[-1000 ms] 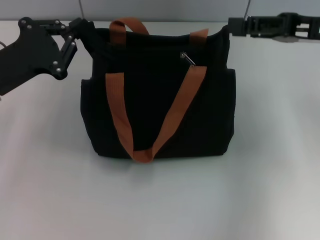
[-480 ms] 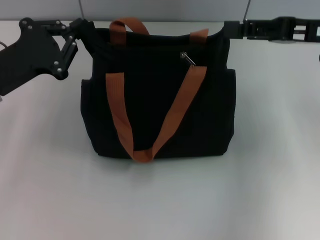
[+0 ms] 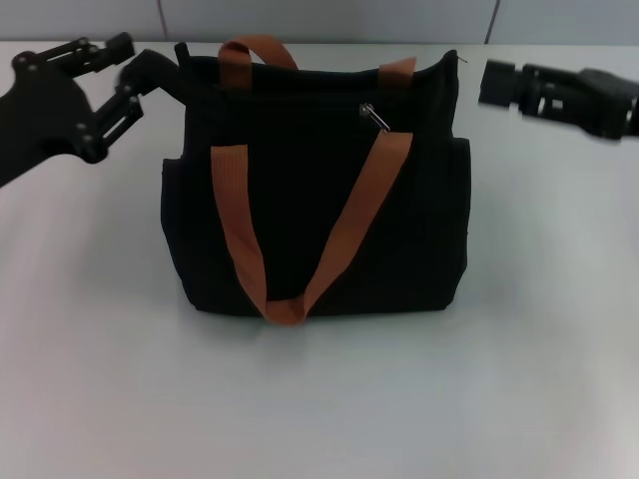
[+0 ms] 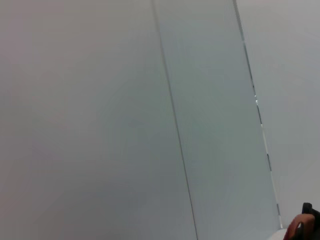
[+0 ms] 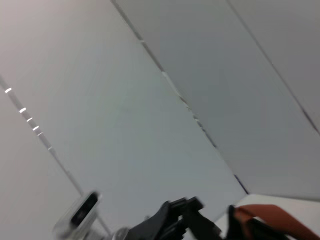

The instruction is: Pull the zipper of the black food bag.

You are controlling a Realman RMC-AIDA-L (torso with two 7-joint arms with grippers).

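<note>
The black food bag (image 3: 319, 200) stands upright in the middle of the table in the head view, with one orange-brown handle hanging down its front. The silver zipper pull (image 3: 375, 118) lies near the top edge, right of centre. My left gripper (image 3: 140, 58) is at the bag's top left corner with its fingers spread; the lower finger is close to the fabric. My right gripper (image 3: 496, 84) hovers to the right of the bag's top right corner, apart from it. The right wrist view shows a strip of orange handle (image 5: 270, 217).
The white table (image 3: 319, 399) stretches in front of the bag and to both sides. A pale panelled wall (image 3: 329, 18) stands behind it. A bit of orange handle (image 4: 299, 229) shows in the corner of the left wrist view.
My right gripper has drawn back to the right, off the bag's top right corner. My left gripper has shifted slightly left and its fingers have spread. The bag and zipper pull have not moved.
</note>
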